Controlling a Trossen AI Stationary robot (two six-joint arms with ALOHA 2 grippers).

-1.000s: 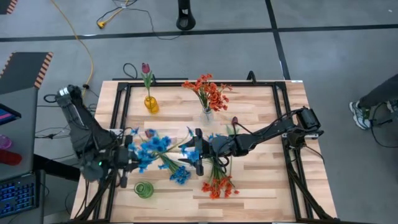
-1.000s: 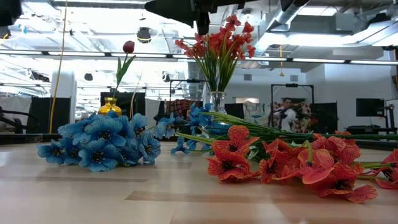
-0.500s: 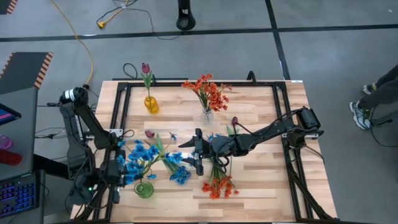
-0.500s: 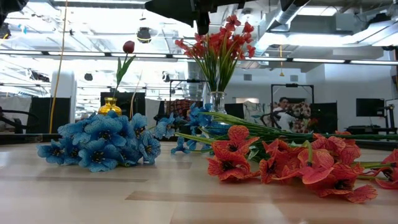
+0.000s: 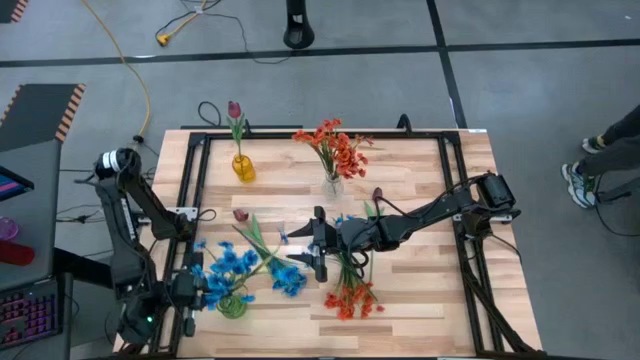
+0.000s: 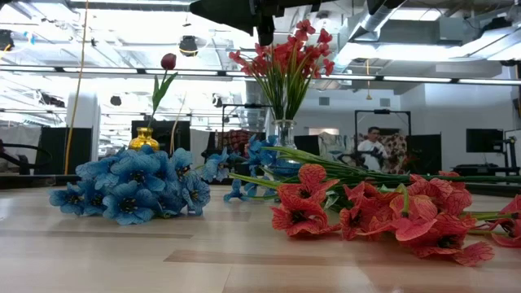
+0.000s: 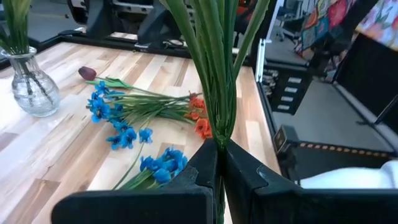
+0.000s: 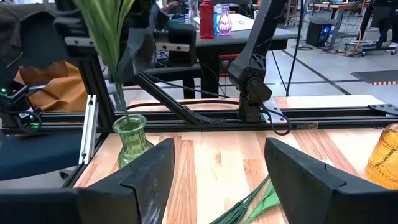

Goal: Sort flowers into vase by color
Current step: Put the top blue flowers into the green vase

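Blue sprig (image 5: 222, 275) sits at lower left of the high view, held by the left gripper (image 5: 196, 290) directly over the green vase (image 5: 231, 304) on the bench (image 5: 420, 300). We note the right gripper (image 5: 317, 243) at frame centre, above loose blue flowers (image 5: 290, 280); orange-red flowers (image 5: 350, 298) lie just below it. Upper frame: yellow vase (image 5: 243, 167) with one maroon tulip (image 5: 234, 109), clear vase (image 5: 333, 185) with an orange-red bunch (image 5: 335, 147).

Low view: blue pile (image 6: 134, 185) left, orange-red pile (image 6: 383, 213) right, yellow vase (image 6: 143, 137) and clear vase (image 6: 283, 132) behind. A person (image 6: 373, 146) sits far back.

Left wrist view: fingers (image 7: 245, 180) clamped tight on green stems (image 7: 217, 68).

Right wrist view: fingers (image 8: 140, 174) spread wide, holding nothing; the sprig's stem (image 8: 118, 96) enters the green vase (image 8: 132, 140) at centre left.
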